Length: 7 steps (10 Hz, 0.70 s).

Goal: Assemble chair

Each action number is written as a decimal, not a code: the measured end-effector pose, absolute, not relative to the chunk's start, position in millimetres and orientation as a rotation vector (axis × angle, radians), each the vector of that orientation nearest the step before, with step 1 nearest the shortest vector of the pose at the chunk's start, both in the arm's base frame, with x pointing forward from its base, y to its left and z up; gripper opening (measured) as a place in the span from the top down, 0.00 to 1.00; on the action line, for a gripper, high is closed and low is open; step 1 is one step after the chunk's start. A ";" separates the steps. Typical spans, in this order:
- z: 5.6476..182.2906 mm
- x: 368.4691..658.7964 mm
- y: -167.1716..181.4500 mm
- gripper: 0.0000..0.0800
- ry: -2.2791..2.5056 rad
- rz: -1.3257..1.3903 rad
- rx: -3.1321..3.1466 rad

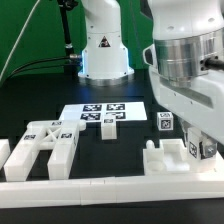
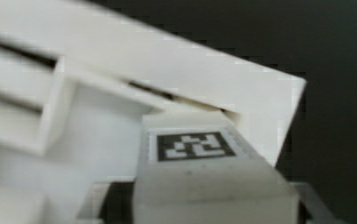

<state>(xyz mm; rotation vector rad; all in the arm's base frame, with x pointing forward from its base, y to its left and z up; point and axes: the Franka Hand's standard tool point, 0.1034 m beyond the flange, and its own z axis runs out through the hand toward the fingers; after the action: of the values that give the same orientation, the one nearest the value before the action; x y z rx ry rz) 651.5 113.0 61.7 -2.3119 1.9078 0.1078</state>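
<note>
Wrist view: the hand [image 2: 201, 196] grips a small tagged block [image 2: 200, 146] beside the notched block [image 2: 193, 65]; it is probably stiff and light, best pinched across flat sides.

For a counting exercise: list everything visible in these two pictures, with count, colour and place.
table: one, black, under everything
marker board: one, white, tagged, table middle
cube: one, white, beside marker board
slotted frame: one, white, exterior view's left, behind rail
notched block: one, white, exterior view's right, behind rail
rail: one, white, along near edge
tagged part: one, white, held, exterior view's right
cropped piece: one, white, exterior view's far left
base: one, white, back middle
arm: one, white, exterior view's right
gripper: one, grey, closed on tagged part
</note>
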 end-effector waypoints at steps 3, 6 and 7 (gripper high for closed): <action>61.7 652.8 115.7 0.64 2.216 0.141 -2.003; 61.1 652.0 116.5 0.37 2.201 0.139 -2.024; 60.7 650.9 119.7 0.23 2.106 0.134 -2.119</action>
<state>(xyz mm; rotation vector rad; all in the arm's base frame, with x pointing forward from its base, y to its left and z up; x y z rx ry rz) 650.9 119.7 60.7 -2.1193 2.1064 0.1343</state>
